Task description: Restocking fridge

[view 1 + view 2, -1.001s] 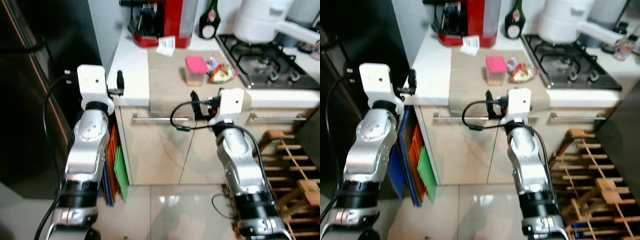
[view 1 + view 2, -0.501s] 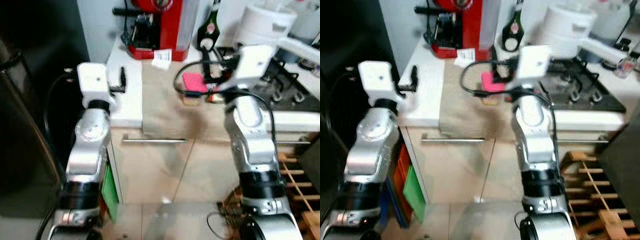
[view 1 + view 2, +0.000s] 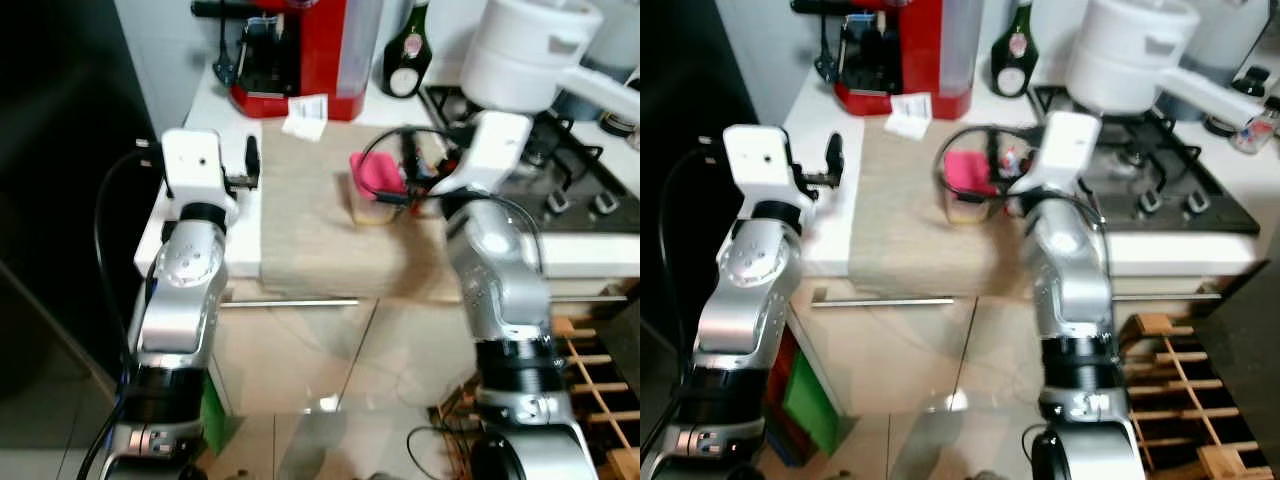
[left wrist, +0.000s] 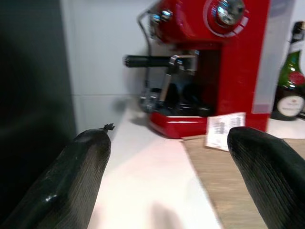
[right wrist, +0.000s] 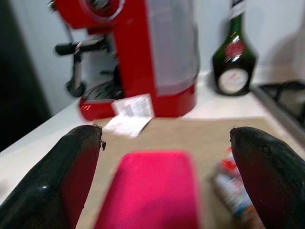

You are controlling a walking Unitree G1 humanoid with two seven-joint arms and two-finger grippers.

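Pink-lidded and clear-walled, the small plastic food container (image 3: 375,185) is sitting on the beige cloth runner (image 3: 318,225) that covers part of the white countertop (image 3: 195,200). The right gripper (image 5: 164,179) is hanging just above and behind its lid with its ribbed black fingers (image 5: 71,176) spread wide on either side, so the reach for a fridge item appears to be in hand. Next it likely needs to lower and close across the smooth box walls. Beside the box is lying a crinkly snack packet (image 5: 233,191). The left gripper (image 4: 167,171), also spread, is idling over the bare counter near the glossy red espresso machine (image 4: 209,62).
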